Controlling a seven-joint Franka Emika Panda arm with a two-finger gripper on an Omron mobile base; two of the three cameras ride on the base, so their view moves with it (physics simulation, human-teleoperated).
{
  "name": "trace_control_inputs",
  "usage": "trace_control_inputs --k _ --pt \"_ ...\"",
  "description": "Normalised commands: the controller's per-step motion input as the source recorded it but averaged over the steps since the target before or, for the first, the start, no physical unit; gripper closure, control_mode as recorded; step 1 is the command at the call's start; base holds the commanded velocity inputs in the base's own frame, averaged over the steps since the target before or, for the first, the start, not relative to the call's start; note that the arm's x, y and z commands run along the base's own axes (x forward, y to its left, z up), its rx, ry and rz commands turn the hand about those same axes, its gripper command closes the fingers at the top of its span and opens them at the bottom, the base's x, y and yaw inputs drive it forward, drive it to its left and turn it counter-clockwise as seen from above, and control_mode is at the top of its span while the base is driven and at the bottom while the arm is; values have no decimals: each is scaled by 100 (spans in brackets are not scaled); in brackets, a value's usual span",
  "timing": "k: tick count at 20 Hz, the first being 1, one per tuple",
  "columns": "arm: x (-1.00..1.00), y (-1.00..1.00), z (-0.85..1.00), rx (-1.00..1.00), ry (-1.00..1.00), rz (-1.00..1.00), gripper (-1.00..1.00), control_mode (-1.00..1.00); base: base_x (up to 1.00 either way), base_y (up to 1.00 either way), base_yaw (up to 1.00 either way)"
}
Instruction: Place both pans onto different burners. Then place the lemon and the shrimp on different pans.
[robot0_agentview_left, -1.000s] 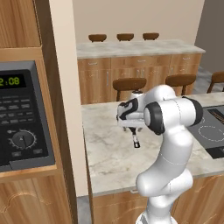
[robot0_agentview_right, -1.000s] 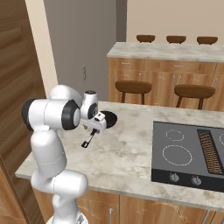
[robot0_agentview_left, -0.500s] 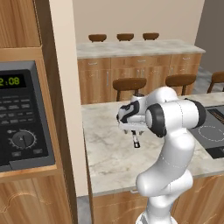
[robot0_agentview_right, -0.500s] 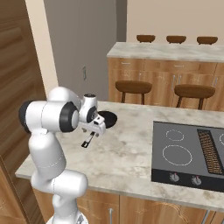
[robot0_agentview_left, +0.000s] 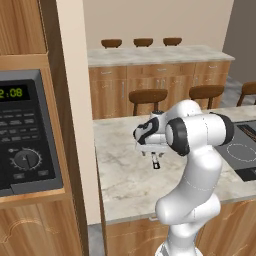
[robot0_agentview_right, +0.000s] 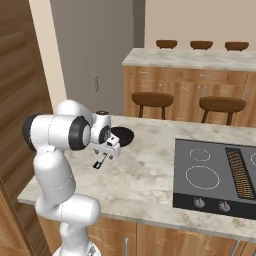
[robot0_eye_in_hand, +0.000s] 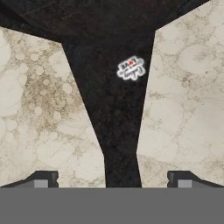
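the pincer (robot0_eye_in_hand: 112, 177) hangs low over the marble desk (robot0_agentview_right: 150, 170) with its jaws spread wide and nothing gripped between them. in the hand view its two dark fingertips (robot0_eye_in_hand: 41, 178) stand on either side of a long black handle (robot0_eye_in_hand: 118, 144), which runs up the middle of the picture and widens toward the pan's body at the top; a small white sticker (robot0_eye_in_hand: 131, 68) sits on the handle. the tips are apart from the handle, with bare marble showing on both sides.

from the right base view, a round black pan (robot0_agentview_right: 123, 136) lies on the desk just beyond the pincer (robot0_agentview_right: 104, 154), partly hidden by the white hand, and the end of its handle (robot0_agentview_right: 99, 162) sticks out below the hand toward the near edge. in the left base view the same handle end (robot0_agentview_left: 156, 161) shows under the pincer (robot0_agentview_left: 152, 149).

the dark cooktop (robot0_agentview_right: 220, 192) is set into the desk well to the right of the pan, its white ringed burners (robot0_agentview_right: 202, 177) bare and a brown grille (robot0_agentview_right: 240, 172) running down its middle.
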Motion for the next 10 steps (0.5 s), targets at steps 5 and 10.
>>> trace_control_inputs --k 5,10 --pt "0 0 -2 0 0 0 100 -100 0 0 0" --pt "-1 0 -1 0 -2 0 100 -100 0 0 0"
